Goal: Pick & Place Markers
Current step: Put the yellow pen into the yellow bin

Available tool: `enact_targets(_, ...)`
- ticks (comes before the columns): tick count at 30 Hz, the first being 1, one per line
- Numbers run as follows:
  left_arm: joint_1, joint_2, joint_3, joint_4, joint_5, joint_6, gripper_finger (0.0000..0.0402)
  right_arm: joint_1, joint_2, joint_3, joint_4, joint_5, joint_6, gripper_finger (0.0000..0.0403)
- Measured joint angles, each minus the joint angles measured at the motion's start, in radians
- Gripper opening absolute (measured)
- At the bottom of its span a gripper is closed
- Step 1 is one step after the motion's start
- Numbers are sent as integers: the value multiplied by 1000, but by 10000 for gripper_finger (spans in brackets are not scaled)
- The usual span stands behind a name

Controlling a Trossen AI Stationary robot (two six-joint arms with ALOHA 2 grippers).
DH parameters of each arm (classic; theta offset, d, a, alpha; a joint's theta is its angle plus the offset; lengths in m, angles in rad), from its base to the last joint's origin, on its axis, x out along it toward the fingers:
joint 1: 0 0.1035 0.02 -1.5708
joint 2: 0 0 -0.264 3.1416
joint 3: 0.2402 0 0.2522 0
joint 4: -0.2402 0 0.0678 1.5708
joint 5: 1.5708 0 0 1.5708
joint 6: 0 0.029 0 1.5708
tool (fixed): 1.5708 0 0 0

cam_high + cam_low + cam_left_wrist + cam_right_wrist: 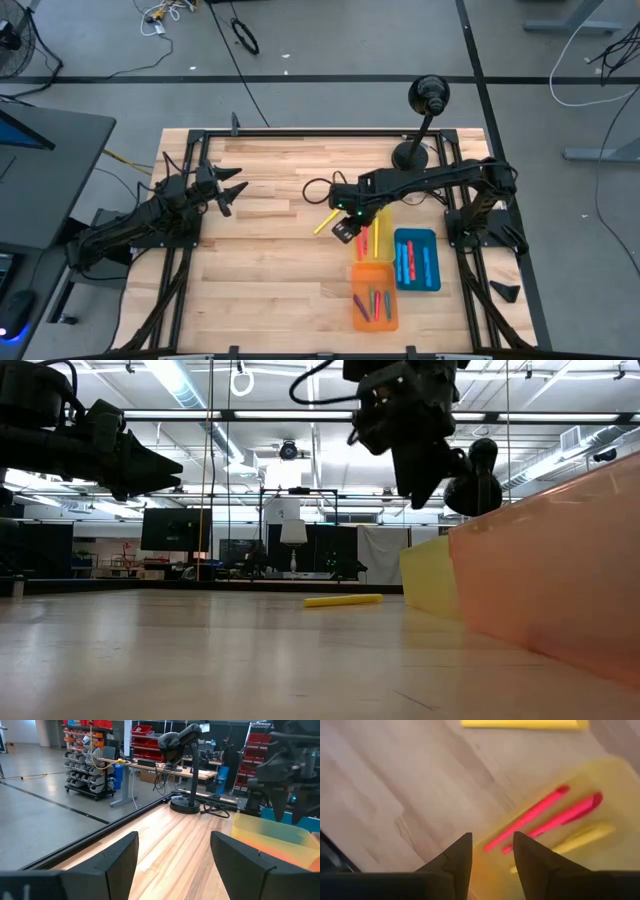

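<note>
A yellow marker (325, 222) lies flat on the wooden table, left of the yellow tray (384, 243); it also shows in the low view (343, 600) and the right wrist view (522, 724). Two red-pink markers (547, 815) and a yellow marker (580, 837) lie in the yellow tray. More markers lie in the orange tray (374, 297) and the blue tray (417, 260). My right gripper (490, 842) is open and empty, hanging above the yellow tray's left edge, fingers pointing down. My left gripper (228, 190) is open and empty, raised at the table's left.
The three trays stand together right of the table's middle. A black desk lamp (425, 110) stands at the far edge behind my right arm. Bare wood lies between the two arms and along the near left.
</note>
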Motion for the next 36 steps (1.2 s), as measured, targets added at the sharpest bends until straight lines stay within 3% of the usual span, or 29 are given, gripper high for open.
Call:
enact_targets(24, 0, 0, 0, 0, 0, 0, 252, -85, 0, 28, -31, 27, -1357, 141)
enact_targets(29, 0, 0, 0, 0, 0, 0, 252, -85, 8, 30, -27, 87, -1480, 141)
enact_targets(36, 0, 0, 0, 0, 0, 0, 252, -87, 57, 29, -3, 92, -1519, 141)
